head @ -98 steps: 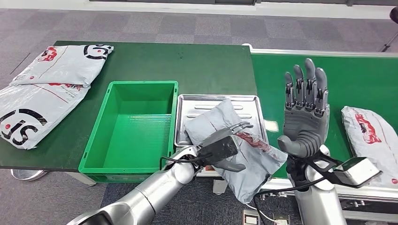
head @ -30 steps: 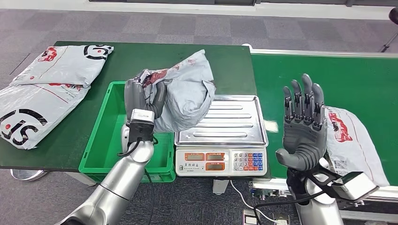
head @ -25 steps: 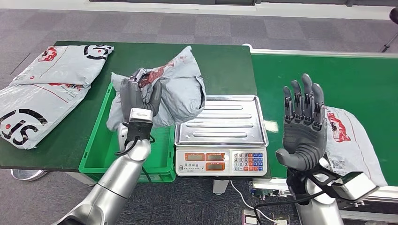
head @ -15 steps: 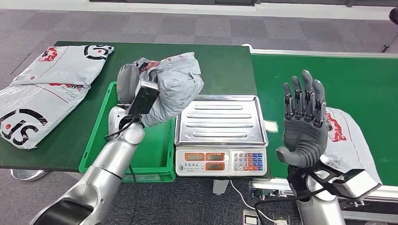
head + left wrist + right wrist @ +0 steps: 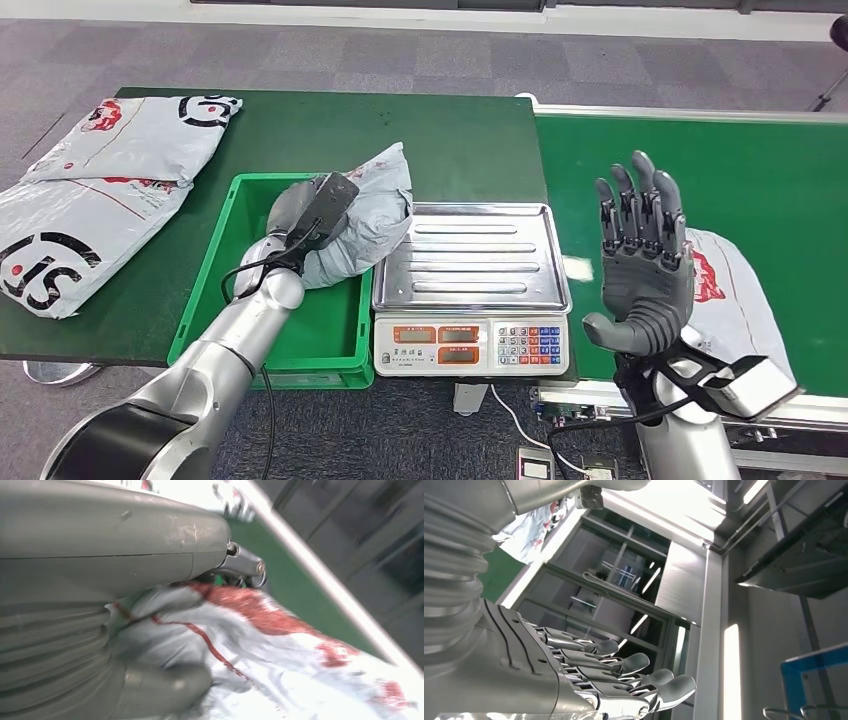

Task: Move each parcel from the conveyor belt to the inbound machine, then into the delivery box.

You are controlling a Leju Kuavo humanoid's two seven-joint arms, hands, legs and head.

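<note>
Gripping a crumpled grey parcel (image 5: 365, 215) with the left hand (image 5: 300, 215), lowering it into the green delivery box (image 5: 205, 300) at that box's back right corner, part of the parcel sticking up above the rim nearest the scale. In the left wrist view, seeing the same grey plastic with red print (image 5: 280, 650) pressed against the hand (image 5: 115, 645), the fingers large in front of the bag.

Holding the right hand (image 5: 640, 265) upright above the front edge of the conveyor belt (image 5: 780, 180), palm turned toward the left side, fingers spread and straight, nothing in them. In the right wrist view, showing those fingers (image 5: 624, 677) fanned out against a ceiling and glazed wall.

Sitting between box and belt, at the front right corner of the green desk (image 5: 440, 140): the inbound machine (image 5: 470, 285), a scale with a bare steel tray and a keypad panel facing the robot. Lying on the belt just behind the right hand, partly covered by it: a second grey parcel with red lettering (image 5: 740, 305), near the belt's front edge. Resting at the desk's left edge, well apart from the box: 2 large white bags with black and red print (image 5: 100, 190), one overlapping the other.
</note>
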